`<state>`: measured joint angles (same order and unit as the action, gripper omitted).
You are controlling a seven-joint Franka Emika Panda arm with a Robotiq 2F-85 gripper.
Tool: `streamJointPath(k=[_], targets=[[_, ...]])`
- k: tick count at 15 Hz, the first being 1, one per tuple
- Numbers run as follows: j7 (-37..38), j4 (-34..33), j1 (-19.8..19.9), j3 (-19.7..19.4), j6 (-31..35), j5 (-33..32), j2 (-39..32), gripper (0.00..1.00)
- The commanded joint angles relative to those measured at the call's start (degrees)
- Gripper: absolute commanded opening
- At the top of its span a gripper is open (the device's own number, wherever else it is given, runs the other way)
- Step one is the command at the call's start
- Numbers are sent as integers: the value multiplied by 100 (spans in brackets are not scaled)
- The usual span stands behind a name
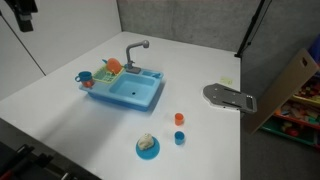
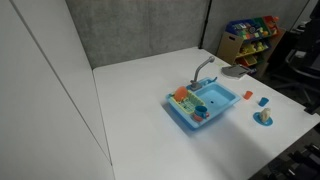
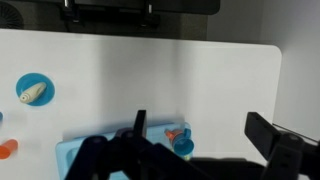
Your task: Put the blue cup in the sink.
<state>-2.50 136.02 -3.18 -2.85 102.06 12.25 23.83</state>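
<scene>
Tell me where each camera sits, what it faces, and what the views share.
Exterior view: raised off a corner of the table, looking down at the sink, blue cup and blue plate; part of the gripper shown at the top left.
Exterior view: higher, from another side, facing the sink with a toy shelf behind; part of the arm shown at the right edge.
Wrist view: above the table, looking down; the open gripper fills the bottom.
Shared: sink and blue plate appear in all three.

- I work in what looks like a lab or office room, not a real kitchen.
- Grey panels [image 2: 140, 30] wall off my white table [image 2: 140, 110].
- The sink [image 1: 128, 92] is a plastic toy.
- A shelf [image 2: 250, 38] of bright bins [image 2: 262, 24] stands behind the table.
</scene>
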Motion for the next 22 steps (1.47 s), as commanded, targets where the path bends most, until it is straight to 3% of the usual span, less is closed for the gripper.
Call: streamJointPath(k=[1, 10, 22], targets=[[185, -223, 185, 167, 241, -269, -259, 100], [742, -499, 624, 121, 909, -1174, -800, 100], [2316, -311, 1390, -175, 2190, -2701, -1456, 100]])
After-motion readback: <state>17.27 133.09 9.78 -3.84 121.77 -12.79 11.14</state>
